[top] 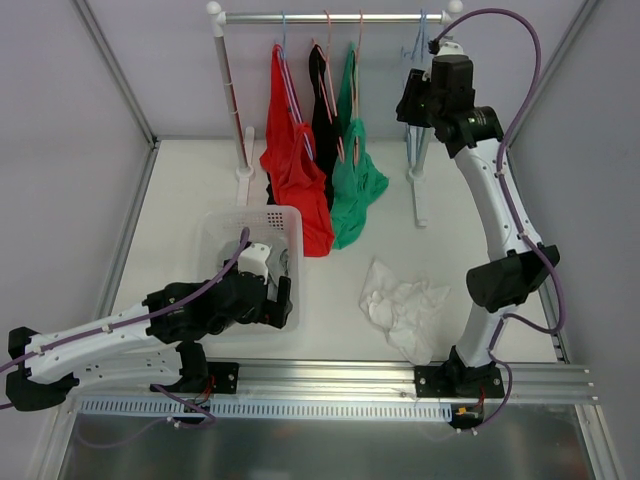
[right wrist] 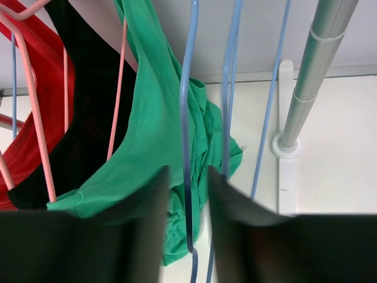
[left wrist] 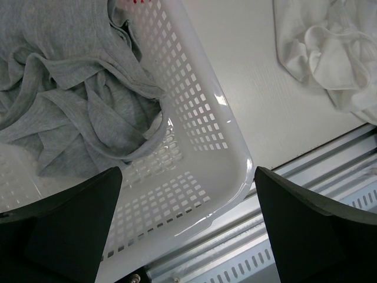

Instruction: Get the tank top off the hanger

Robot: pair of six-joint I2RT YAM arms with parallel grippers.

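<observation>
While three tank tops hang from the rail (top: 330, 16) at the back of the table (top: 190, 190), the green tank top (top: 355, 185) is the one nearest the right gripper (top: 412, 100). It hangs on a pink hanger (right wrist: 118, 88) and bunches at its lower end. The black tank top (top: 325, 120) is just beside it on its left, and the red tank top (top: 295, 170) hangs beyond that.

The right gripper is raised near the right end of the rail, among bare blue hangers (right wrist: 187, 118). In the wrist view its fingers stand only slightly apart, one blue wire running down through the gap. They do not visibly pinch it, and they hold no cloth. The rack post (right wrist: 312, 76) rises just to the right.

A white garment (top: 405, 305) lies crumpled on the table near the front rail. A white perforated basket (top: 215, 225) holds a grey garment (left wrist: 70, 100). The left gripper (top: 283, 300) hangs over the basket's near corner, jaws spread wide and holding nothing.
</observation>
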